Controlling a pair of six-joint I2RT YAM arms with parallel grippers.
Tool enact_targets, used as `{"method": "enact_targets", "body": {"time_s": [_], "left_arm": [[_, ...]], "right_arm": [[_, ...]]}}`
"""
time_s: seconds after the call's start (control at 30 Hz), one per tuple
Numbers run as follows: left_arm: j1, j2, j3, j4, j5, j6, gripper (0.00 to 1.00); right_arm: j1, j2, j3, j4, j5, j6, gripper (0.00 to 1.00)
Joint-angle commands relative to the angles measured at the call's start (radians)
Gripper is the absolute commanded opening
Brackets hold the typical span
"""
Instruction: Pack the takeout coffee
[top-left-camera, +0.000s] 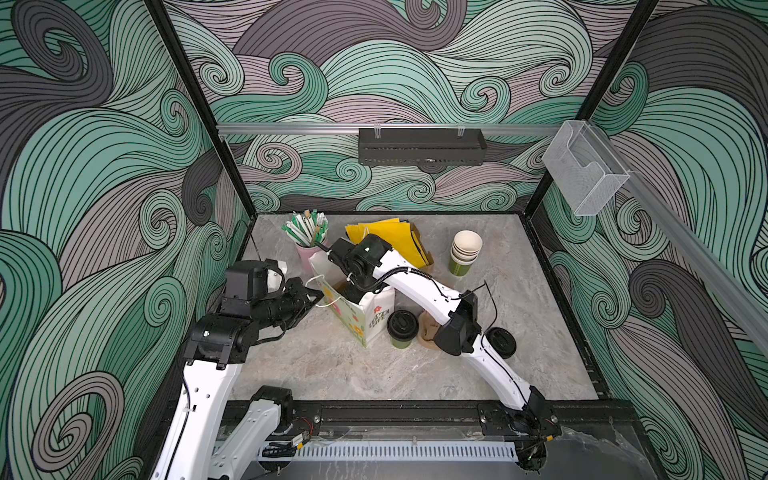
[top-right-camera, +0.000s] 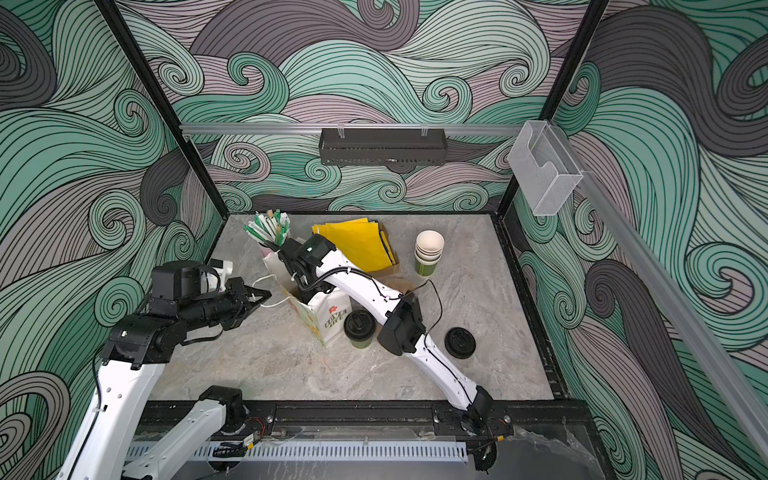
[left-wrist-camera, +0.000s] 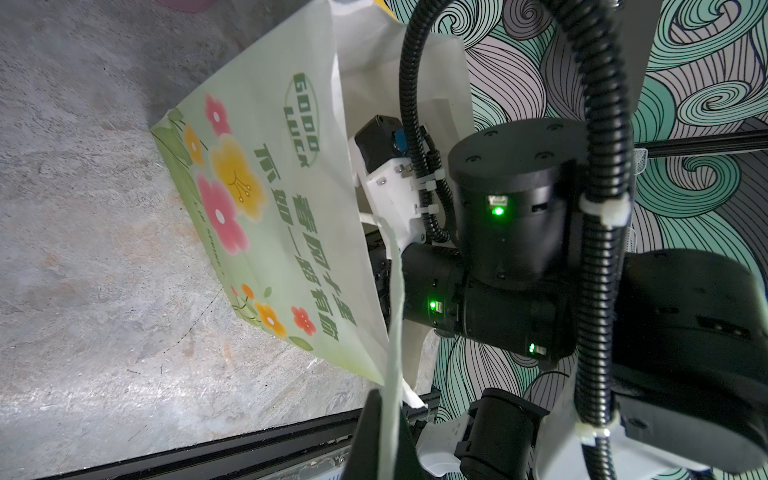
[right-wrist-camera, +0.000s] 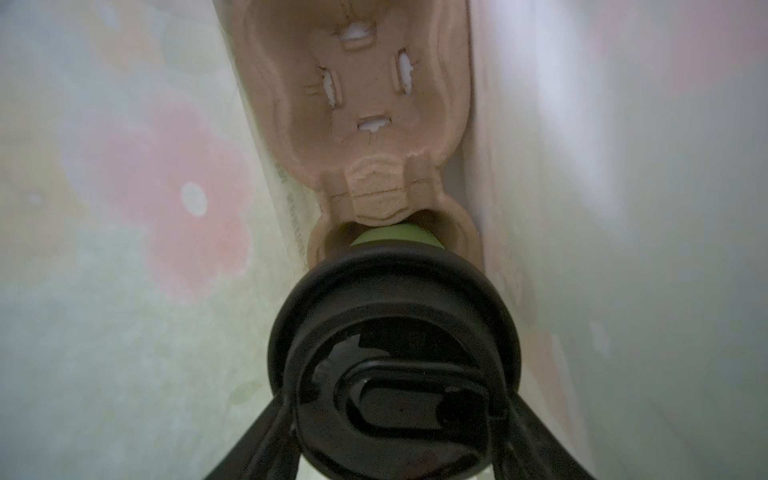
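Right claw (right-wrist-camera: 399, 409) first: it's down inside the paper bag (top-left-camera: 353, 322). Its two black fingers (right-wrist-camera: 257, 436) straddle the takeout coffee (right-wrist-camera: 395, 328) just under the black lid. We'd call that clamped on the cup, though the lid covers the fingertips, so we can't see the contact itself. The cup's green base sits in the pocket of a brown pulp carrier (right-wrist-camera: 374, 104) nearest the claw. The carrier's other pocket lies past the cup. The bag walls press in close on both sides and are just blur.

In both top views the right arm runs diagonally from its base, elbow bent, wrist tipped down into the bag mouth. Claw and cup are hidden there by the wrist and the bag.

The left claw (top-left-camera: 311, 296) is pinched together on the bag's white handle (left-wrist-camera: 395, 332), just outside the bag mouth. Its forearm lies level and points at the bag. In the left wrist view the handle strip runs between the fingers and gets cut off at the frame edge.

Moving outward from the right claw:
- Just beside the bag stands another lidded green cup (top-left-camera: 402, 328).
- Next to that is a brown piece (top-left-camera: 428, 334), mostly hidden behind the right elbow.
- Farther off are a loose black lid (top-left-camera: 500, 341) and a stack of lidless cups (top-left-camera: 465, 253).
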Motion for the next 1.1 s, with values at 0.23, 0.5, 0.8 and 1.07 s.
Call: {"method": "enact_targets", "body": {"time_s": [0.23,0.5,0.8,1.07], "left_arm": [[-0.005,-0.002,-0.003,-0.011,-0.01,0.013,0.0],[-0.005,0.001,-0.003,-0.009,-0.016,0.015,0.0],[-0.005,0.0,-0.007,-0.011,-0.022,0.022,0.0],[-0.005,-0.003,0.0,-0.038,-0.027,0.053,0.0]], "right_arm": [[0.004,0.012,-0.075,-0.106,-0.026,0.014,0.54],[0.004,-0.082,-0.085,-0.121,-0.024,0.04,0.55],[0.006,-0.146,-0.106,-0.138,-0.006,0.057,0.56],[0.02,-0.178,-0.079,-0.145,0.027,0.086,0.56]]}}
